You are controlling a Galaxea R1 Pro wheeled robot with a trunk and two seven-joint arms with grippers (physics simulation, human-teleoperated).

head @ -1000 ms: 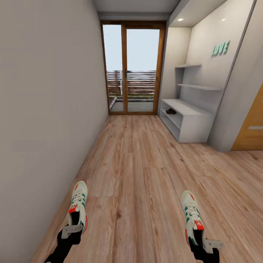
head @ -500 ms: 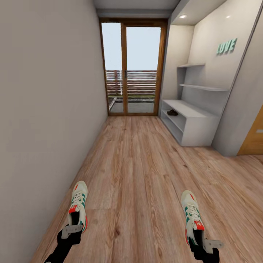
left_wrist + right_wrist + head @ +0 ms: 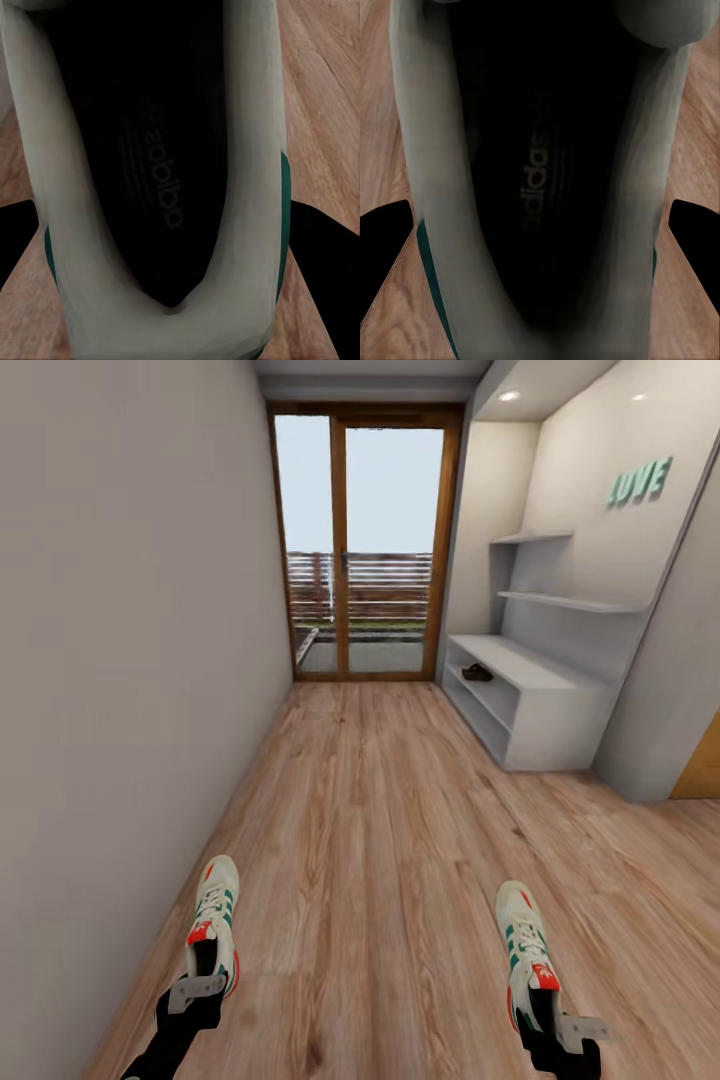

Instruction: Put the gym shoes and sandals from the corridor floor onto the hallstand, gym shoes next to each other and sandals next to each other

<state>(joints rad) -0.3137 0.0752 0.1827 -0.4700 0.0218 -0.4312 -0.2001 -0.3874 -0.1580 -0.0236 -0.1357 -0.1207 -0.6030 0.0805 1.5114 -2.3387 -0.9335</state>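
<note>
Gym shoes, one per gripper, low in the head frame: left gym shoe [image 3: 214,922] at lower left, cream upper, green stripes, red-orange tongue, toe pointing up-frame, clamped at the heel by the left gripper [image 3: 196,992]. Wood-plank corridor floor [image 3: 390,830] runs up the centre, grain visible. Right gym shoe [image 3: 527,948] at lower right, heel clamped by the right gripper [image 3: 565,1027]. Pale grey hallstand [image 3: 530,705] at centre right, flat top, staggered shelves above; one dark sandal [image 3: 477,673] on its open tier
</note>
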